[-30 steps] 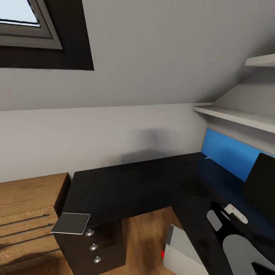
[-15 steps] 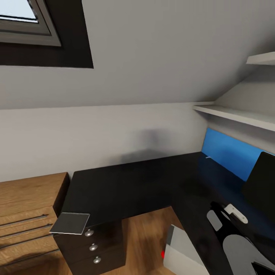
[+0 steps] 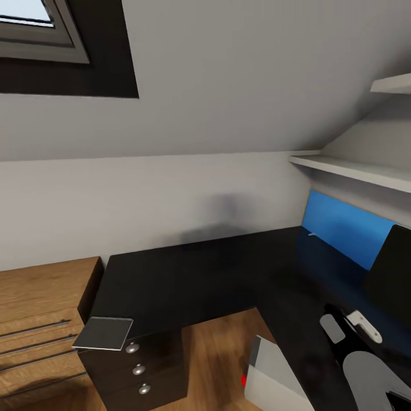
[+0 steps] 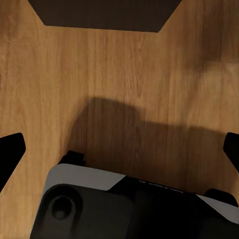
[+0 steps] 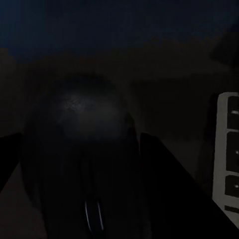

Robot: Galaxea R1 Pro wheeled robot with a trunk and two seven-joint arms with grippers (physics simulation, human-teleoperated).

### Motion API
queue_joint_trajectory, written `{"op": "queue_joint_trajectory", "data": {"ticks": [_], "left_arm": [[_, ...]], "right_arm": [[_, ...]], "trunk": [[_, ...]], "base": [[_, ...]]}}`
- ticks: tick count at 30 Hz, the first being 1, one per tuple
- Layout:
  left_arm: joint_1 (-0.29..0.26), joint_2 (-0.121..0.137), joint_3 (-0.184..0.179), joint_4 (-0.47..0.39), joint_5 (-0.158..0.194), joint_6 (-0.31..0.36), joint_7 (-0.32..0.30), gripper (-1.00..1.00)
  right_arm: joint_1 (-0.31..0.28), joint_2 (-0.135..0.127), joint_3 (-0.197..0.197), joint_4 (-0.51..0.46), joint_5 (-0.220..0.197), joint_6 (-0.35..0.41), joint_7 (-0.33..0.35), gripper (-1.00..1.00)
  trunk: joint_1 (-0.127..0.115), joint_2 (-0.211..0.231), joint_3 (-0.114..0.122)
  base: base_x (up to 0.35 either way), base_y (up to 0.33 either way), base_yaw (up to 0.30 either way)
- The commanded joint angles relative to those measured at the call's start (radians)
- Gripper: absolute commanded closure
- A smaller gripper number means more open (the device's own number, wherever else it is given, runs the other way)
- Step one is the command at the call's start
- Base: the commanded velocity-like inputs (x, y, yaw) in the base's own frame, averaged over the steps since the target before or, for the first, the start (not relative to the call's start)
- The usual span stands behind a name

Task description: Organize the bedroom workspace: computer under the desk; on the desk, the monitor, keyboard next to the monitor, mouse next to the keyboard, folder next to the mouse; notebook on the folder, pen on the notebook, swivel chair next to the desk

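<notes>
The black L-shaped desk (image 3: 188, 274) fills the middle of the head view. A thin grey notebook (image 3: 103, 333) lies on its front left corner, above the dark drawer unit (image 3: 140, 365). The light grey computer (image 3: 268, 371), with a red light, stands on the floor under the desk. The monitor (image 3: 394, 274) is on the desk at the right. My right arm (image 3: 354, 331) hangs over the desk in front of it. In the right wrist view the dark mouse (image 5: 79, 129) lies close between the fingers of my right gripper (image 5: 84, 164), beside the keyboard (image 5: 228, 149). My left gripper (image 4: 119, 149) is open over the wooden floor.
A light wooden drawer cabinet (image 3: 40, 319) stands left of the desk. White shelves (image 3: 354, 168) hang above a bright blue panel (image 3: 342, 228) along the right wall, with a tiny white stick (image 3: 311, 234) at its foot. A window (image 3: 34, 28) is at the top left.
The head camera has shifted slightly, so the whole picture moved. My right arm has moved a little right and lower in the view, over the desk.
</notes>
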Motion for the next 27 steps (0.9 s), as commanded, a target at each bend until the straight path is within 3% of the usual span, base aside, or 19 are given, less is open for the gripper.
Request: {"op": "queue_joint_trajectory", "data": {"ticks": [1,27], "left_arm": [[0.0,0.001,-0.005,-0.002,0.01,0.004,0.009,-1.0],[0.0,0.0,-0.003,-0.002,0.01,0.002,0.009,-1.0]], "right_arm": [[-0.001,-0.001,0.001,0.0,-0.019,-0.008,0.0,1.0],[-0.001,-0.003,0.0,0.001,-0.023,-0.008,0.002,1.0]], "trunk": [[0.004,-0.009,-0.005],[0.104,-0.191,-0.086]], "base": [[0.0,0.0,0.0],[0.0,0.0,0.0]]}}
